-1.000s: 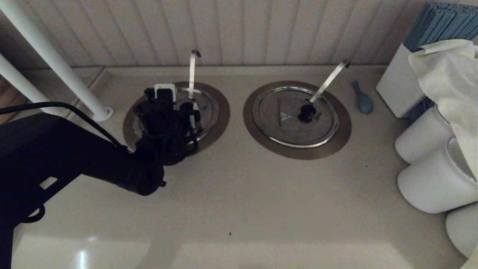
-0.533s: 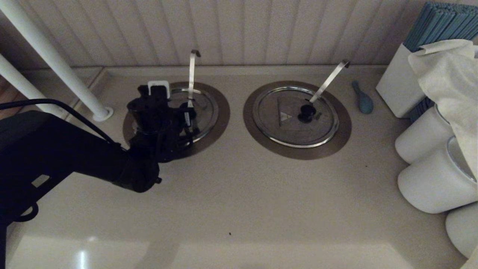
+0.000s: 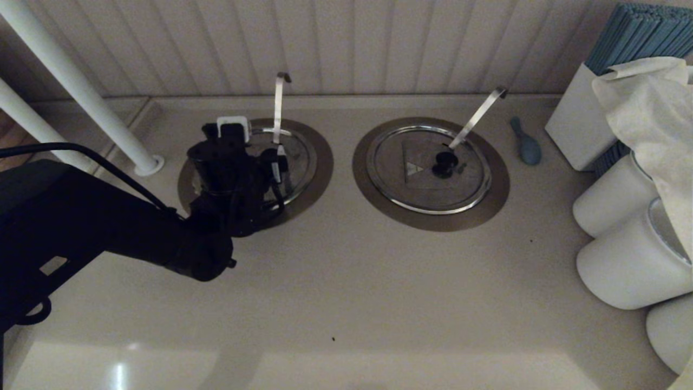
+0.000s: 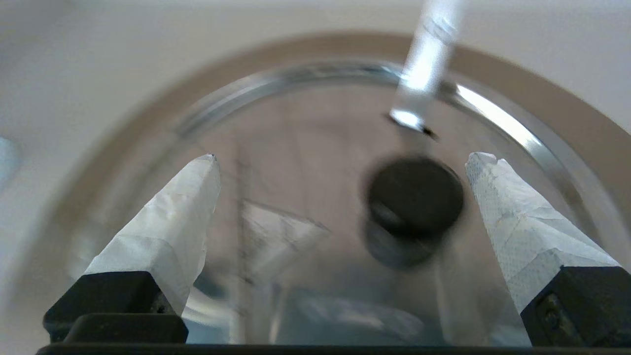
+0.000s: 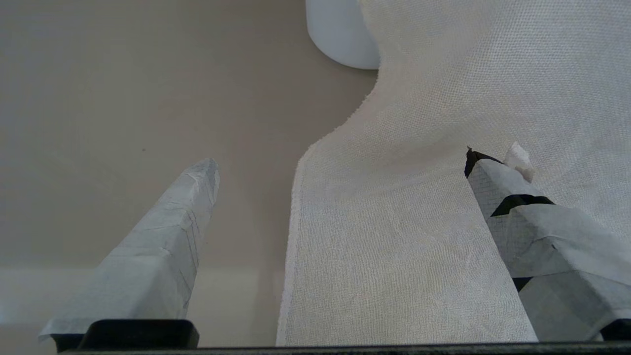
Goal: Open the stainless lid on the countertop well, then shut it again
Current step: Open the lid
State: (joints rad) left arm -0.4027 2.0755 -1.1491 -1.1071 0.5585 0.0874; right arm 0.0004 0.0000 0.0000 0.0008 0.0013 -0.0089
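The stainless lid (image 3: 298,154) lies flat in the countertop well, whose bronze ring (image 3: 319,162) is at the left of the head view. Its thin hooked rod (image 3: 278,105) rises toward the wall. My left gripper (image 3: 273,165) hovers open just over the lid. In the left wrist view the black knob (image 4: 414,202) sits between the fingers of the left gripper (image 4: 343,157), nearer one fingertip (image 4: 485,172) and touching neither. The triangle sticker (image 4: 276,227) and rod (image 4: 426,64) show there too. My right gripper (image 5: 340,155) is open above a white cloth (image 5: 419,222), outside the head view.
The twin lid (image 3: 430,168) with a flat strip handle (image 3: 476,116) lies to the right. A blue spoon (image 3: 526,142), a white box (image 3: 579,119), white canisters (image 3: 628,260) and a draped cloth (image 3: 649,97) crowd the right side. White poles (image 3: 81,92) stand at far left.
My left gripper has stayed nearly in place over the lid. The lid has stayed flat in its well.
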